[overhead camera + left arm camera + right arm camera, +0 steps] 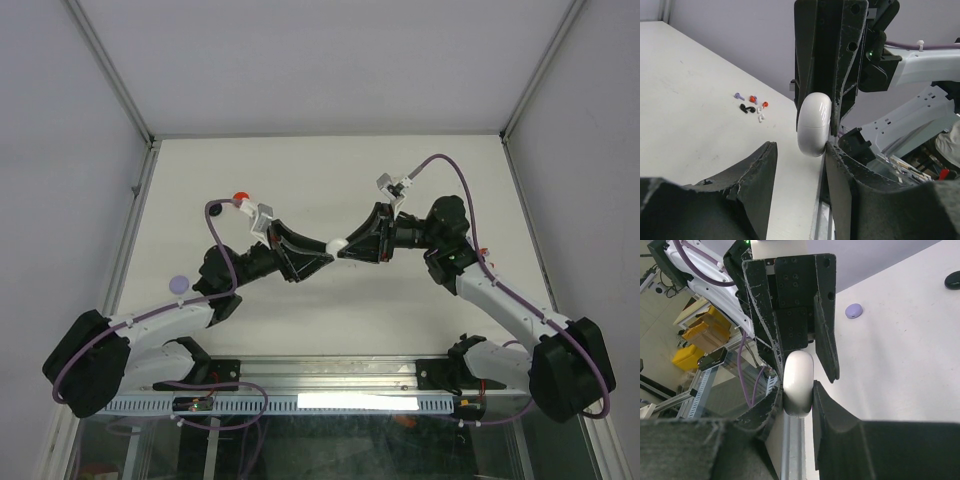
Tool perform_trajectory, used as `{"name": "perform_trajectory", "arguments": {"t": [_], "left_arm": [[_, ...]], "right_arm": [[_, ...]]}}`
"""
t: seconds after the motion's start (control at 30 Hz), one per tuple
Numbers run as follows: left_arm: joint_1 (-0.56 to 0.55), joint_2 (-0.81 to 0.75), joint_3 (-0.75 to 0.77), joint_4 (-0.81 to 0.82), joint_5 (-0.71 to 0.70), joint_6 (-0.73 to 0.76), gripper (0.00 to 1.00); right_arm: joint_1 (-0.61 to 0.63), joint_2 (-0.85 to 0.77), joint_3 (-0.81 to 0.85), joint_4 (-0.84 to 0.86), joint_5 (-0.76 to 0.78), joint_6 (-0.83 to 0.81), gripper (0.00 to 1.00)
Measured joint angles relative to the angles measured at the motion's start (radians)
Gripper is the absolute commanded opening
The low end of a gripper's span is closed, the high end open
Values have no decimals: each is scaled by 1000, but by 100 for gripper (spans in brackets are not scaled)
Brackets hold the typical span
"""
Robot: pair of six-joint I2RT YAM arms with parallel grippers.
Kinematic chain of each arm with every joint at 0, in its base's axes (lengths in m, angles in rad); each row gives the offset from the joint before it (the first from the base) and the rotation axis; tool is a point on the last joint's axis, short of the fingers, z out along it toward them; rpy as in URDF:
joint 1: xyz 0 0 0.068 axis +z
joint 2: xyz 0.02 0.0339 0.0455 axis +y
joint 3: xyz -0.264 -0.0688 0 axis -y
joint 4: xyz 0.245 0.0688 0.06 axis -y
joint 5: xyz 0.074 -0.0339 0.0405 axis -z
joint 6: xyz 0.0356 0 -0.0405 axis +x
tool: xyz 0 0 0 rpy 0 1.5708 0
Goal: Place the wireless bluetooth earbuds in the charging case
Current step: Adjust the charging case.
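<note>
The shut white case (798,380), contents hidden, is clenched in the right claw (798,399); the left claw (799,150) stands released around it, touching one side.

The charging case (814,124) is a glossy white, rounded pebble, closed, with a faint lid seam across its middle. It is clamped at its flat sides between the jaws of the right gripper (799,391), with one rounded end sticking out past their tips. That free end sits between the jaws of the left gripper (801,148), touching one finger and apart from the other. The earbuds (760,116) show only as tiny white specks, well beyond the left jaws' tips and apart from both pairs.
</note>
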Motion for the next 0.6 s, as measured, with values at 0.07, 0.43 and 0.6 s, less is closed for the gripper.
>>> {"name": "perform_trajectory", "arguments": {"t": [0.07,0.43,0.6], "left_arm": [[1,8,6,0,14,-5,43],[1,32,39,-2,92,-25,28],[2,32,40,-6,108,-27,8]], "right_arm": [[2,2,0,2,0,0,0],[14,16,0,14,-15,-2,2],[17,18,0,13,-24,-15,23]]}}
